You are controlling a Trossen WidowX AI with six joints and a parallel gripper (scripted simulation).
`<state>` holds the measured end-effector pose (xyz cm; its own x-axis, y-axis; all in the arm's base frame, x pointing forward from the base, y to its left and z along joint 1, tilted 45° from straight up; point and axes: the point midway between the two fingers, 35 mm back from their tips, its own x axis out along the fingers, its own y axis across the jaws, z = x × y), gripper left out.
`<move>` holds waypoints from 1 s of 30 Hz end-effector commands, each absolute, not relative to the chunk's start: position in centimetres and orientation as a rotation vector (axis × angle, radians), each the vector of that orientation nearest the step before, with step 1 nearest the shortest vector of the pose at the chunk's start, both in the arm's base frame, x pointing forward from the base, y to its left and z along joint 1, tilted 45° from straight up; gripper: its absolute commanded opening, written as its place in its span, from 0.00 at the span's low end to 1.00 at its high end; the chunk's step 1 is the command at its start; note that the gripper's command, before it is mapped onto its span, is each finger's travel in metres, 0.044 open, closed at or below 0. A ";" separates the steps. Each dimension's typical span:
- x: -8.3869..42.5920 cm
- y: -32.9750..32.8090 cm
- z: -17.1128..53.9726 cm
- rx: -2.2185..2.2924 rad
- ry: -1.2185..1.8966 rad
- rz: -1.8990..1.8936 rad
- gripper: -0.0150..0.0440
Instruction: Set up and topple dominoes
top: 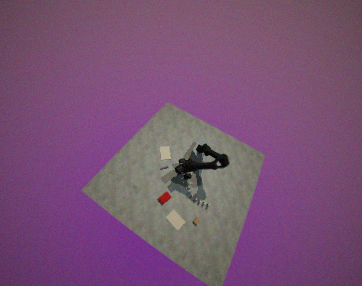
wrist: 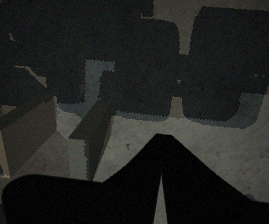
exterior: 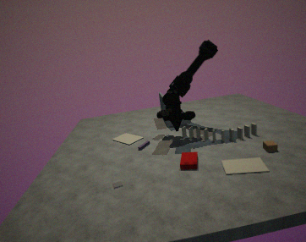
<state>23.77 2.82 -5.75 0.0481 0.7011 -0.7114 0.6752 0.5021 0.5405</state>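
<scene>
A curved row of pale dominoes [top: 203,204] [exterior: 240,133] stands upright on the grey table top; none is seen fallen. My gripper [exterior: 177,129] [wrist: 162,141] is shut and empty, its tips pointing down just beyond the row's left end in the exterior view. In the wrist view the nearest end domino [wrist: 78,154] stands left of the closed fingertips, with a visible gap, and another domino [wrist: 27,134] stands farther left. In the top view the arm hides the fingertips, and shadow covers part of the row.
A red block [top: 164,198] [exterior: 189,161], a brown block [top: 196,221] [exterior: 270,146] and a cream plate [top: 175,220] [exterior: 245,166] lie outside the row. Another cream plate [top: 165,153] [exterior: 128,139], a purple bar [top: 164,168] [exterior: 144,145] and a small flat grey piece [exterior: 117,185] lie elsewhere.
</scene>
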 end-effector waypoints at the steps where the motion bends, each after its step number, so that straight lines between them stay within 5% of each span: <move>1: 23.6 3.4 -6.3 1.205 1.653 0.028 0.25; 30: 25.9 4.5 -4.4 1.214 1.648 0.011 0.25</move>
